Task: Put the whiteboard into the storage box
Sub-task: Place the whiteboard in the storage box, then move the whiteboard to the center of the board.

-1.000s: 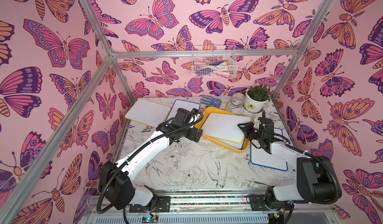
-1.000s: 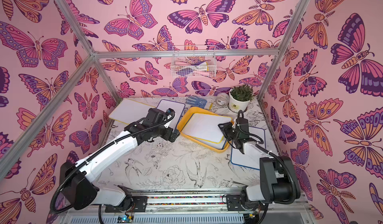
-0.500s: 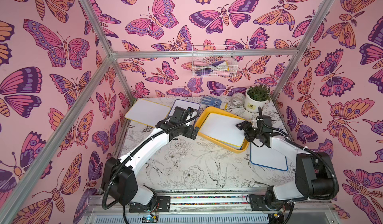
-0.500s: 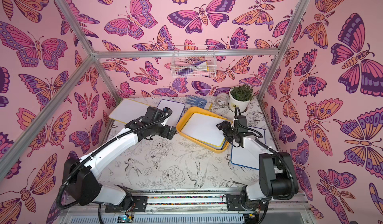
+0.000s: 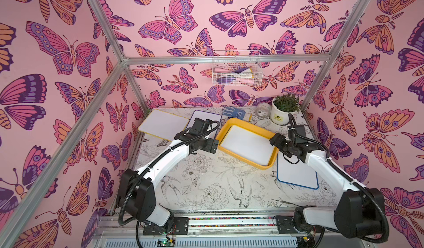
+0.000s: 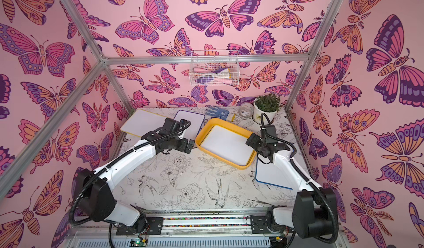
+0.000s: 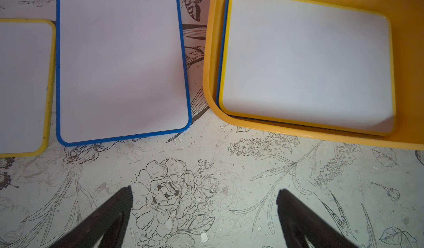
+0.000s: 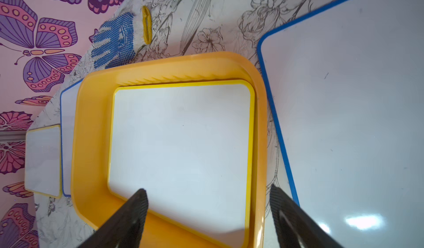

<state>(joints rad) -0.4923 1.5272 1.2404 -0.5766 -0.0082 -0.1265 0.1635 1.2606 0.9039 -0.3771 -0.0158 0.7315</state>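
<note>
The flower-printed white table [image 5: 206,185] carries the shallow yellow-orange plastic storage box [image 8: 89,143]; the yellow-rimmed rectangular whiteboard [image 5: 249,144] lies flat inside it; the right claw [image 8: 207,188] hangs above the box's edge, spread wide and empty; the left claw [image 7: 203,190] gapes over bare table, empty.

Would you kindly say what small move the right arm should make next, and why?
Probably shift the right gripper sideways over an edge of the blue-rimmed whiteboard lying flat beside the storage box. Its jaws stand open and empty, a yellow-rimmed whiteboard already lies inside the box, and this blue-rimmed one is the nearest still outside.
</note>
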